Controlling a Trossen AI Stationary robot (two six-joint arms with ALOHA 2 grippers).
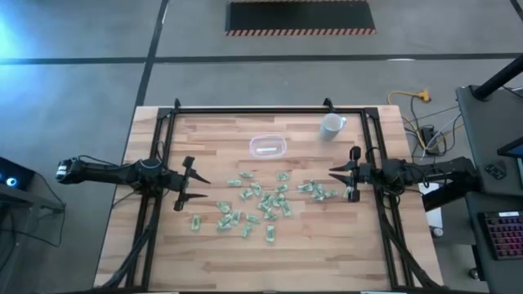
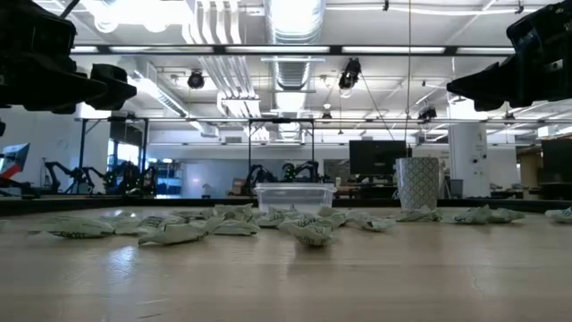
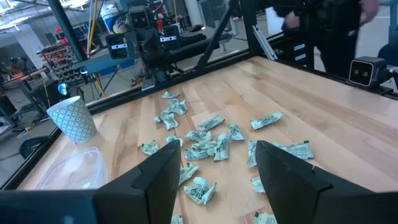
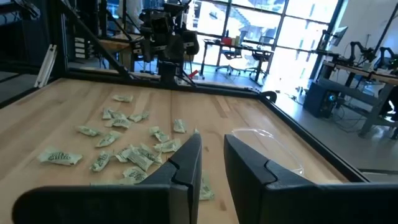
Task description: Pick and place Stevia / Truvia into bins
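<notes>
Several small green-and-white Stevia / Truvia packets (image 1: 261,204) lie scattered flat on the middle of the wooden table; they also show in the left wrist view (image 3: 205,146) and the right wrist view (image 4: 127,152). The clear shallow bin (image 1: 267,147) stands on the table just beyond them, nearer the far edge. My left gripper (image 1: 201,186) hovers at the left of the packets, open, with nothing between its fingers (image 3: 165,165). My right gripper (image 1: 333,175) hovers at their right, narrowly open and holding nothing (image 4: 212,142).
A white patterned cup (image 1: 332,125) stands at the far right, to the right of the bin (image 2: 295,195). A black metal frame (image 1: 270,109) runs along the far and side edges. Bare wood lies along the near edge.
</notes>
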